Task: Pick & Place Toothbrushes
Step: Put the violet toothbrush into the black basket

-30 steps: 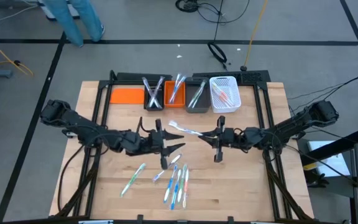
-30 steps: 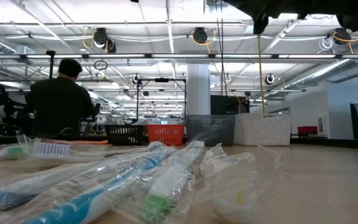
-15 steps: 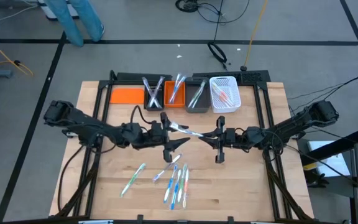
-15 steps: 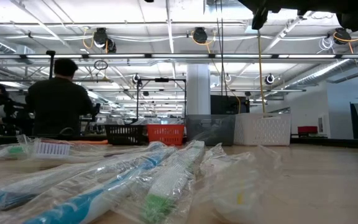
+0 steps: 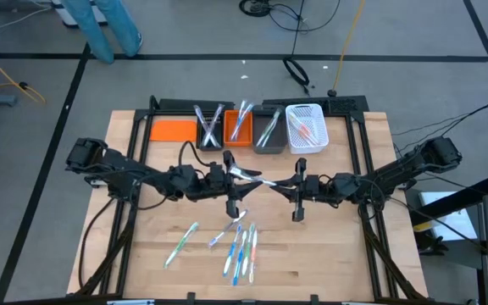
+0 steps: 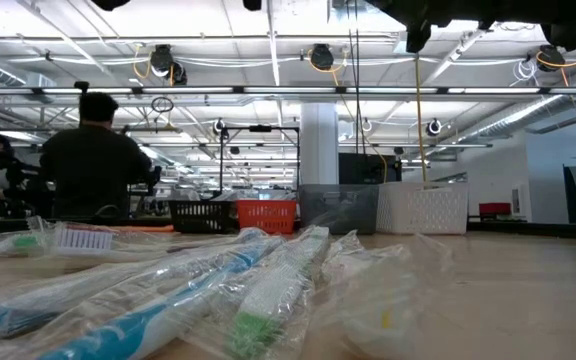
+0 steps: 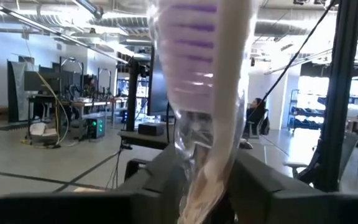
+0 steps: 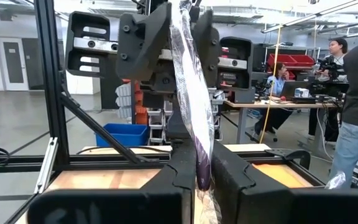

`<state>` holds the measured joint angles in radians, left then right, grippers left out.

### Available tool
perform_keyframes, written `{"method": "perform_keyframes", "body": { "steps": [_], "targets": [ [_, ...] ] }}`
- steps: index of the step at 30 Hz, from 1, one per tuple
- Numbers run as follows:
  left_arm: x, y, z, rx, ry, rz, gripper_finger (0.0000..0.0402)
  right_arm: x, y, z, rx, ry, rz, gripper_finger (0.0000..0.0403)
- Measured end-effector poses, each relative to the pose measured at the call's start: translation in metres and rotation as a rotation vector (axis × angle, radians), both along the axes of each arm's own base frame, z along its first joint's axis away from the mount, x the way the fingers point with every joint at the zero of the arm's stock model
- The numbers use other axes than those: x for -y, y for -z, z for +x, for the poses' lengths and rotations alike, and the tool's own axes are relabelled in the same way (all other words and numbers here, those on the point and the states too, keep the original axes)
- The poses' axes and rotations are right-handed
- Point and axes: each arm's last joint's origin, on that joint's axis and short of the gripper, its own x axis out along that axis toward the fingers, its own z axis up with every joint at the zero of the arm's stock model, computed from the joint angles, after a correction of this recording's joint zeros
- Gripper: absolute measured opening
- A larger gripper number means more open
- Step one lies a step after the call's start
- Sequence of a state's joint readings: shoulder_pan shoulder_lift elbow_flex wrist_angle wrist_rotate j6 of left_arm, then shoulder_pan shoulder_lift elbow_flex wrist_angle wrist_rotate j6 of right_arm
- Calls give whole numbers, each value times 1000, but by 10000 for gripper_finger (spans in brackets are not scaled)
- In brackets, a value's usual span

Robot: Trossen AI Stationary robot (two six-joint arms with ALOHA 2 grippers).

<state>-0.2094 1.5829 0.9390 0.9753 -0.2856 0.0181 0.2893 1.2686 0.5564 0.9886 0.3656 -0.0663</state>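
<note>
while held up over the middle of the table [image 5: 346, 254], a wrapped toothbrush [image 5: 252, 177] spans the gap between both arms, one end between the left gripper's closing fingers and the other pinched by the right gripper [image 5: 294, 184], both seen just below centre in the overhead frame. seen from the left wrist: fingers [image 7: 160, 174] closing around the clear wrapper, with the white handle and purple-and-white bristles of the toothbrush [image 7: 201, 81] rising up the centre of the frame. seen from the right wrist: fingers [image 8: 182, 162] pressed together on the wrapper at the bottom centre, the crinkled sleeve [image 8: 191, 93] running up to the other arm's gripper [image 8: 166, 37] at the top. below centre in the overhead frame, a loose heap of blue, green and white toothbrushes [image 5: 237, 246] lying on the wood, with one more toothbrush [image 5: 181, 243] apart to its left. along the upper edge of the table, a row of bins: a black bin [image 5: 208, 125], an orange bin [image 5: 238, 124], a grey bin [image 5: 268, 131] and a white basket [image 5: 306, 128], each holding toothbrushes, plus an orange lid [image 5: 173, 130] at the left. filling the bottom of the low frame, shiny wrapped toothbrushes [image 6: 178, 300] up close, with a person [image 6: 93, 160] seated at the left in the room behind.
</note>
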Motion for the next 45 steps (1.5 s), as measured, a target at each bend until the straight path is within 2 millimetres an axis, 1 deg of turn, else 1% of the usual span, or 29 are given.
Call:
{"method": "perform_keyframes", "body": {
  "steps": [4,5,6,9,15,24,27,30,33,36,40,45],
  "targets": [
    [2,0,0,1,29,10,34,0,0,0,0,-3,-1,23],
    [2,0,0,0,28,16,19,0,0,0,1,-4,1,28],
    [1,0,0,0,28,16,13,0,0,0,2,-4,1,32],
    [1,1,0,-8,19,2,14,0,0,0,-1,-3,-6,41],
    [2,3,1,-42,25,-11,8,0,3,1,-33,5,-62,47],
    [2,6,0,-78,17,-13,7,1,5,1,-61,42,-38,55],
    [2,7,1,-92,11,-16,7,1,7,1,-84,54,-43,79],
    [1,4,-2,-111,12,-13,7,1,10,2,-114,54,-46,115],
    [-1,-2,-9,-145,8,-17,7,1,12,2,-132,55,-35,148],
    [-3,-8,-16,-181,6,-23,7,2,14,2,-152,63,-35,172],
    [-5,-17,-28,-220,2,-27,7,2,16,2,-166,68,-34,188],
    [-14,-19,-41,-343,-89,-34,6,2,21,2,-218,60,-23,191]
  ]
}}
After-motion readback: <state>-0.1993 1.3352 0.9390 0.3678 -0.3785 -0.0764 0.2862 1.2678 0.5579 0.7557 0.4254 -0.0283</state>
